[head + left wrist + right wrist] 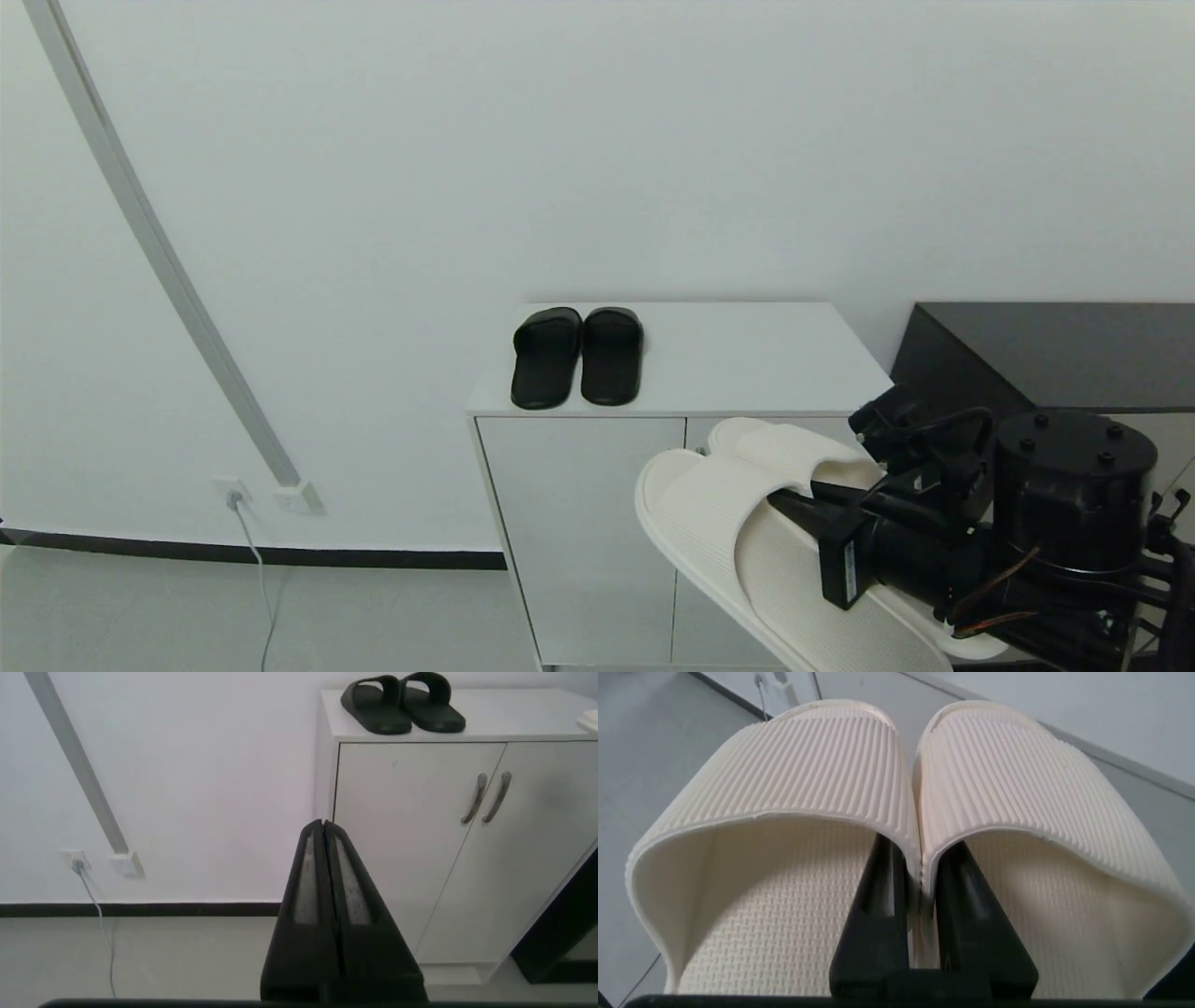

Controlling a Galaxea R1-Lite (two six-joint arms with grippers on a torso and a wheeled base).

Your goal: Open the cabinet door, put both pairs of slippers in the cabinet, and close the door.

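Note:
A pair of black slippers (576, 357) lies side by side on top of the white cabinet (747, 359), near its left end. Both cabinet doors (439, 831) are closed, with two metal handles (488, 797) at the middle seam. My right gripper (789, 502) holds a pair of cream ribbed slippers (719, 509) in front of the cabinet's right door, below its top edge. In the right wrist view its fingers (889, 882) reach into the two slippers (822, 775) and pinch their inner strap edges together. My left gripper (324, 873) is shut and empty, off to the cabinet's left.
A dark cabinet (1055, 355) stands right of the white one. On the wall to the left are a sloping grey conduit (149, 233) and a socket with a cable (245, 523) hanging to the floor. Open floor (233, 616) lies left of the cabinet.

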